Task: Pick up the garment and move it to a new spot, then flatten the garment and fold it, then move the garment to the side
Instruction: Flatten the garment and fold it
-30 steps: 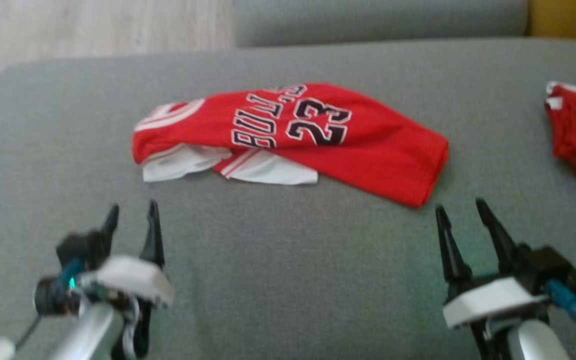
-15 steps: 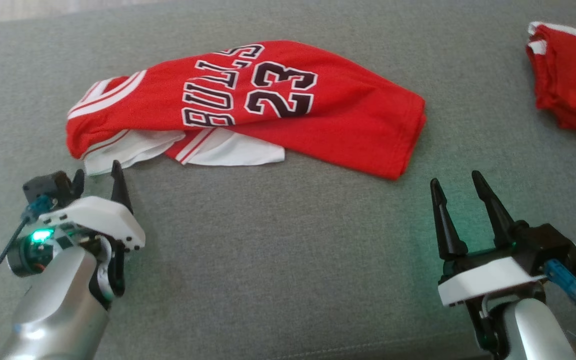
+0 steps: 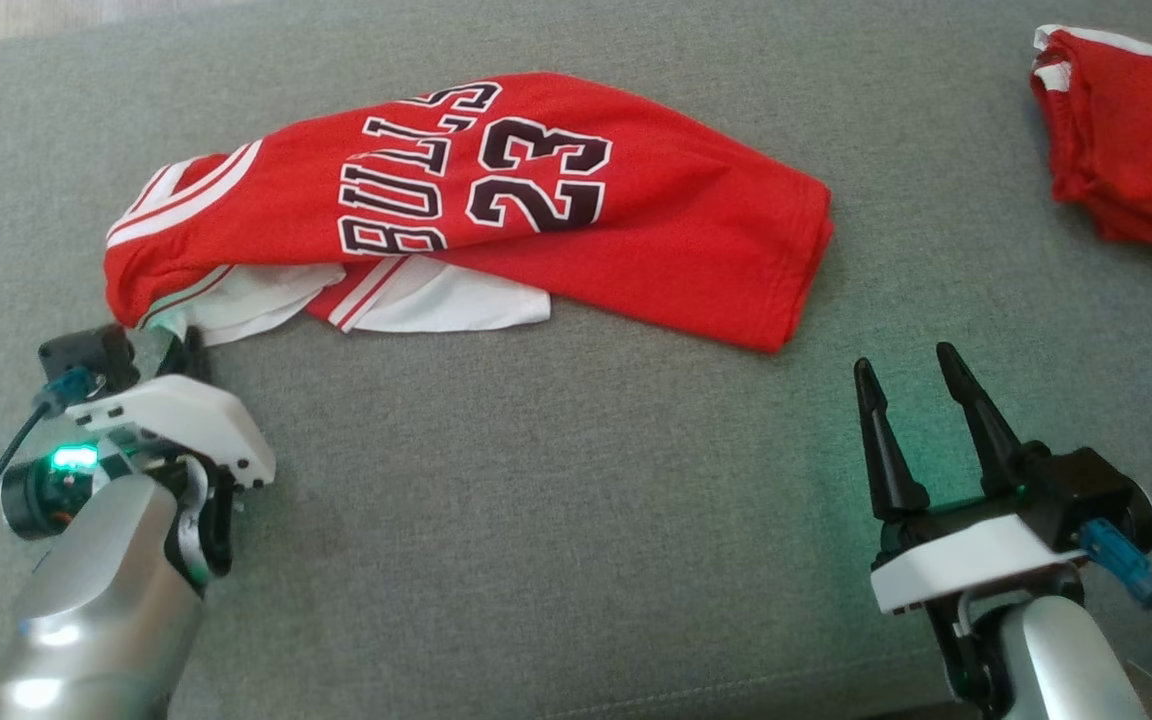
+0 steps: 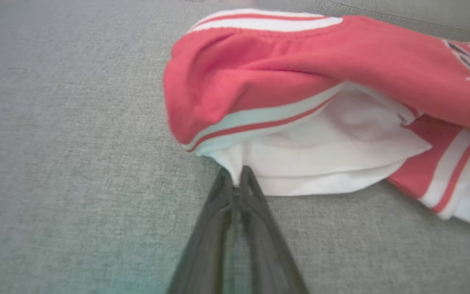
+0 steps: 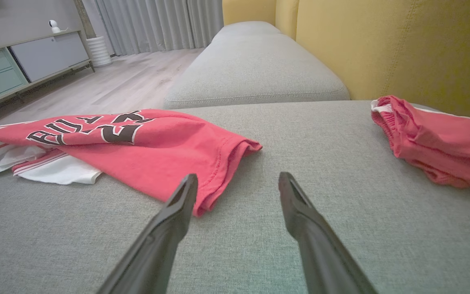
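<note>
grey cushion [image 3: 536, 480], jersey [image 3: 676, 230] corner pinched in left jaws, right jaws spread nearby

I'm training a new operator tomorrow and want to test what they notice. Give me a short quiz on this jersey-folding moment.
1. True or false: the right gripper is closed on the red jersey.
2. Which part of the jersey does the left gripper pinch? A) the red hem B) a white corner C) the printed number
3. Fill in: the other red garment lies on the grey cushion to the robot's ____ of the jersey.

Key: 1 false, its fingers stand open, short of the cloth; 2 B; 3 right.
</note>
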### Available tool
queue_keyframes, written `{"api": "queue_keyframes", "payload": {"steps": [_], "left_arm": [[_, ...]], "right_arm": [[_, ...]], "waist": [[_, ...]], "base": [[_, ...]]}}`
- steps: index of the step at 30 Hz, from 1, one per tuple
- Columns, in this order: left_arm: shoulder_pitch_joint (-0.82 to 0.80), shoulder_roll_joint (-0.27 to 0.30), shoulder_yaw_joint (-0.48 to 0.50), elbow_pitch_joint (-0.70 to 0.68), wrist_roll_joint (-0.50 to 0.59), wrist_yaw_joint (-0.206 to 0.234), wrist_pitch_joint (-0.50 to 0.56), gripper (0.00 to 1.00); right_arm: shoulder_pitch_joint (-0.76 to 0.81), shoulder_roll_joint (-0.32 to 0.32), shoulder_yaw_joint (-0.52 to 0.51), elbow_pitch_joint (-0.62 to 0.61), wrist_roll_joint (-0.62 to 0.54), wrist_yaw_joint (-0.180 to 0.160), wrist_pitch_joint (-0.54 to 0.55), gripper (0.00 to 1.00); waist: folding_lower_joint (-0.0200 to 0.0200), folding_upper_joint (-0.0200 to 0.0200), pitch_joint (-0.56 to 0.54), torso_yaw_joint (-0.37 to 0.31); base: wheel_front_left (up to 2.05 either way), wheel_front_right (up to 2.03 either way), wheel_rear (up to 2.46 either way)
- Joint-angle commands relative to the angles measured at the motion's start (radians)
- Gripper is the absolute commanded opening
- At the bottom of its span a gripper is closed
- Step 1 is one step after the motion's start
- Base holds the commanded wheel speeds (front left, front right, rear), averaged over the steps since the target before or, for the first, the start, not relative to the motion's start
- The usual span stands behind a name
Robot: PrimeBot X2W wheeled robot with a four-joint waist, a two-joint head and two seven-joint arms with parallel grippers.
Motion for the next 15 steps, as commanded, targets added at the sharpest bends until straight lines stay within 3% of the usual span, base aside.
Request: {"api": "queue_keyframes", "payload": {"steps": [1,8,15], "left_arm": [[-0.028,0.021,0.013,0.010,0.003,-0.007,0.013,0.00],[-0.029,0.013,0.013,0.005,0.013,-0.025,-0.066,0.00],[0.030,0.048,-0.032,-0.189,0.074,-0.034,-0.146,0.00]], "right_arm": [[-0.034,-0.005,0.024,-0.027,0.001,0.007,-0.010,1.00],[-0.021,-0.005,-0.001,-0.018,0.004,0.007,-0.015,1.00],[0.022,-0.005,-0.057,-0.007,0.009,0.007,-0.016,1.00]], "waist": [[0.0000,0.0000,-0.002,0.000],[0.0000,0.0000,-0.046,0.027],[0.0000,0.0000,-0.160,0.121]], "base": [[0.00,0.00,0.00],[0.00,0.00,0.00],[0.00,0.00,0.00]]}}
